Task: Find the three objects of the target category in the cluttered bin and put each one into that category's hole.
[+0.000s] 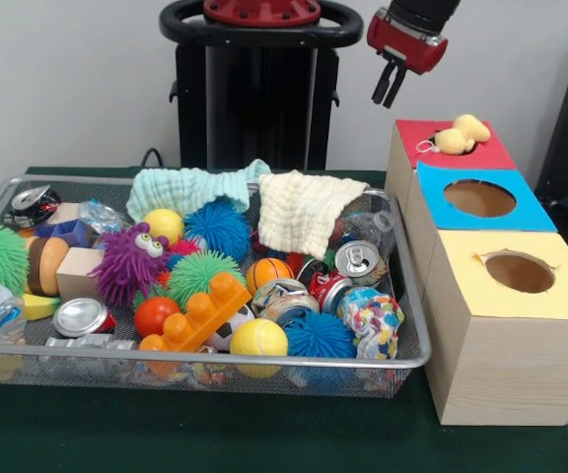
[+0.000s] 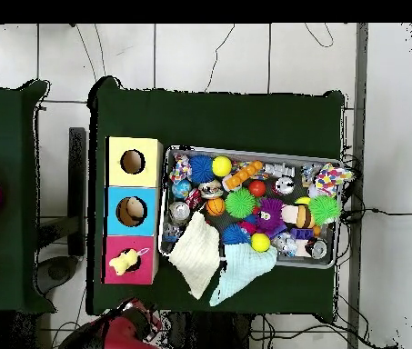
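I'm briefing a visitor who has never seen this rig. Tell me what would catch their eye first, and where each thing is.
The wire mesh bin crammed with bright toys stands out first, above all a purple googly-eyed creature at its left-centre and an orange building block near the front rim. Beside it stand three boxes topped red, blue and yellow, a yellow plush toy resting over the red one's hole. The gripper hangs above, fingers close together.

Three holed boxes stand in a row: red [image 1: 449, 148], blue [image 1: 476, 209], yellow [image 1: 516, 325]. One wire bin [image 1: 264, 363] holds two cloths: mint [image 1: 190, 187], cream [image 1: 304, 212].
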Robot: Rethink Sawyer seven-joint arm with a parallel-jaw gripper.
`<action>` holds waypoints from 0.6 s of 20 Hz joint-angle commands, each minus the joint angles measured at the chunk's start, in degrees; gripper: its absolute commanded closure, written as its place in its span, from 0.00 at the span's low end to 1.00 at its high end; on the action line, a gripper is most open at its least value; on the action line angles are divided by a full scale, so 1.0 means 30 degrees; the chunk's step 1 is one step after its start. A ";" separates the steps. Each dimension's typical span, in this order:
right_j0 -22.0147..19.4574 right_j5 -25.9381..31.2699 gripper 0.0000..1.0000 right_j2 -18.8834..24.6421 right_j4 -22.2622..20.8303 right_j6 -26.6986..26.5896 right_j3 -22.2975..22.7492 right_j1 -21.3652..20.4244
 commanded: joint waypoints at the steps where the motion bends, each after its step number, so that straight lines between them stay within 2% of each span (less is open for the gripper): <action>1: 0.0427 0.2752 1.00 -0.0932 0.1370 0.5144 -0.2789 0.0559; 12: 0.0999 0.3929 1.00 -0.1628 0.0510 0.4112 -0.3997 0.0246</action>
